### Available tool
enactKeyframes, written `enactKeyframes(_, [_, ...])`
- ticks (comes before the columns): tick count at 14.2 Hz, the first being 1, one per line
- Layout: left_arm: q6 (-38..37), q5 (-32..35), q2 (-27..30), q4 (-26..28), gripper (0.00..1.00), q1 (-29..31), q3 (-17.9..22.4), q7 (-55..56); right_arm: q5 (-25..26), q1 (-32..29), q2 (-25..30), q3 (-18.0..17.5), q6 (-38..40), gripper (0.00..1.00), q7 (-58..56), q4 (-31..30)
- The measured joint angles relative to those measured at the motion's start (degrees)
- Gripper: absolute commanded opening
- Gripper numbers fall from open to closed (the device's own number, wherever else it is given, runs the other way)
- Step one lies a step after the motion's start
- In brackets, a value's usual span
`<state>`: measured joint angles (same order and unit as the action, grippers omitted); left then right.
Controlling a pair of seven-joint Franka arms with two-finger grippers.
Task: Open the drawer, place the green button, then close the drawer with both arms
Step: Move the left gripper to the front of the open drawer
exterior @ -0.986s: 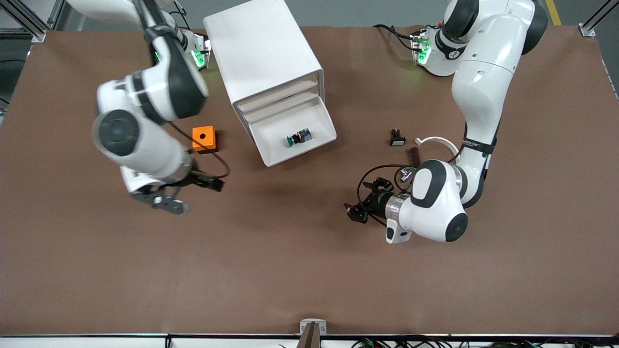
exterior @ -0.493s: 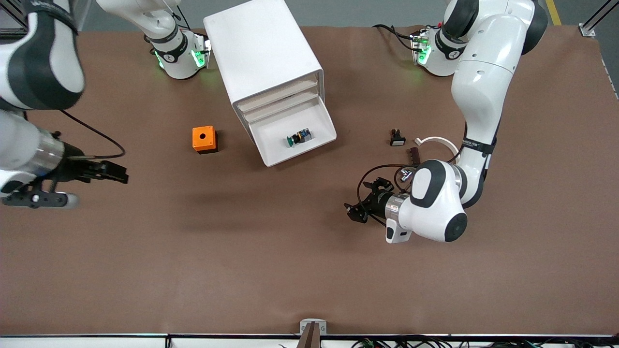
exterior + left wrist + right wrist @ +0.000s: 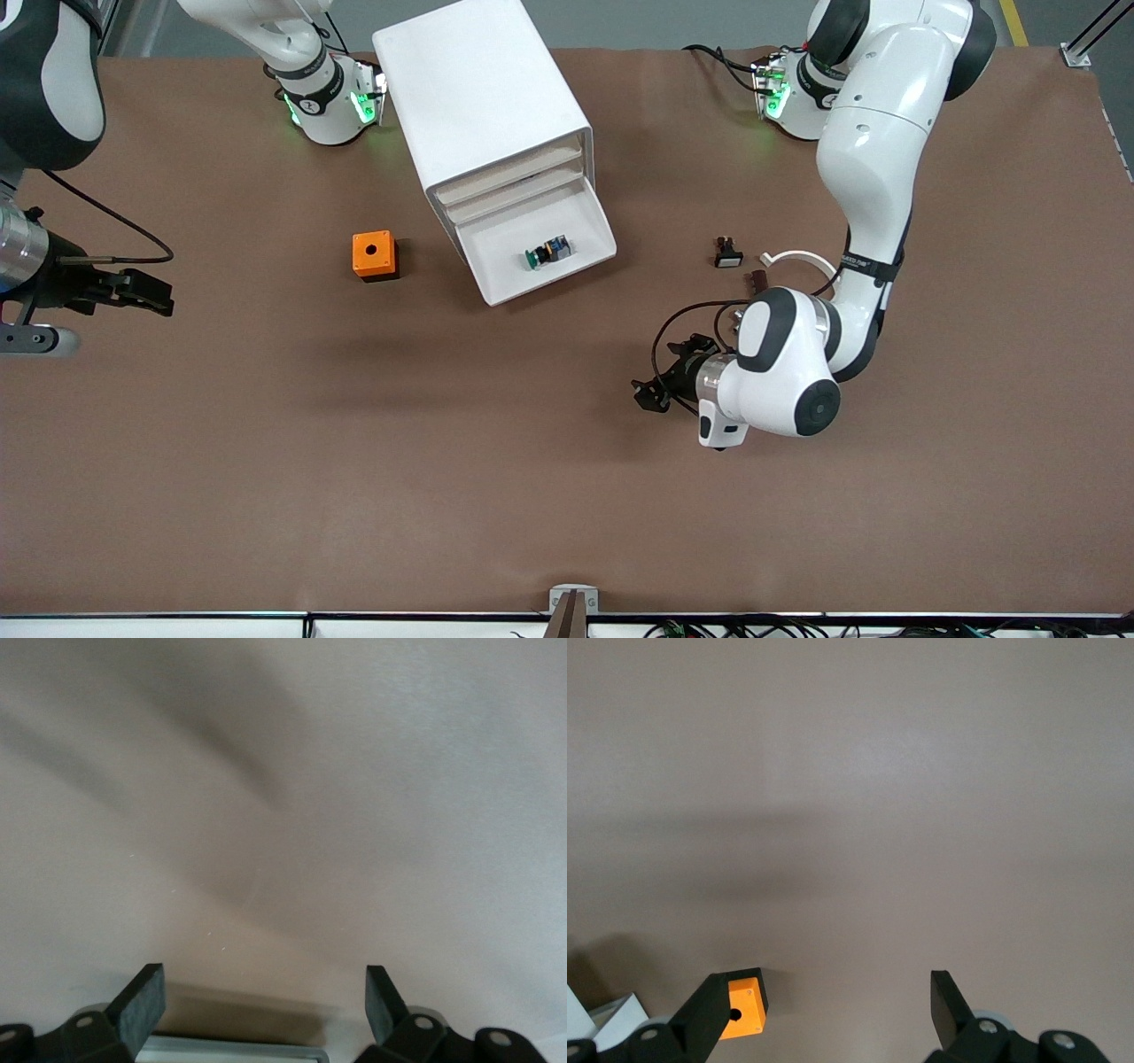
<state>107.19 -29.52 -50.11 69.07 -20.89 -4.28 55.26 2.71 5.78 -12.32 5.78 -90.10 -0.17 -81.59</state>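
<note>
The white cabinet [image 3: 478, 97] stands near the arms' bases. Its lowest drawer [image 3: 496, 257] is pulled open, and the green-capped button [image 3: 547, 251] lies in it. My left gripper [image 3: 651, 394] is open and empty, low over bare table nearer the front camera than the drawer; the left wrist view shows its fingers [image 3: 142, 1010] wide apart over the brown surface. My right gripper [image 3: 152, 298] is open and empty, up over the right arm's end of the table. The right wrist view shows its fingers [image 3: 948, 1001] spread, with the cabinet's corner [image 3: 602, 1014] at the picture's edge.
An orange cube with a hole [image 3: 373, 255] sits beside the drawer toward the right arm's end; it also shows in the right wrist view [image 3: 742, 1008]. A black switch with a white face [image 3: 727, 254], a white curved handle [image 3: 802, 259] and a small dark part [image 3: 759, 282] lie by the left arm.
My right arm has swung away from beside the orange cube out to the right arm's end of the table. My left arm has shifted only slightly.
</note>
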Motion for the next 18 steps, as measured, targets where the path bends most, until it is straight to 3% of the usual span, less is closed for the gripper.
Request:
enactKeyframes(5, [4.2,7.8,0.8,0.0,1.0,-4.4,0.0,3.6,0.0,-0.8,-0.1,0.1,0.3,1.0,-2.6,0.0])
enactKeyframes(12, [5.8,21.8,2.0,-0.1,1.0,-13.3,-0.1,15.4,-1.3,-7.2,-0.2,0.2,0.4,1.0,-10.9,0.0])
enactKeyframes(18, [6.3,25.6,2.0,0.0,1.0,-20.6,-0.1,20.3,-1.4,-6.9,-0.2,-0.9,0.6,1.0,-10.9,0.0])
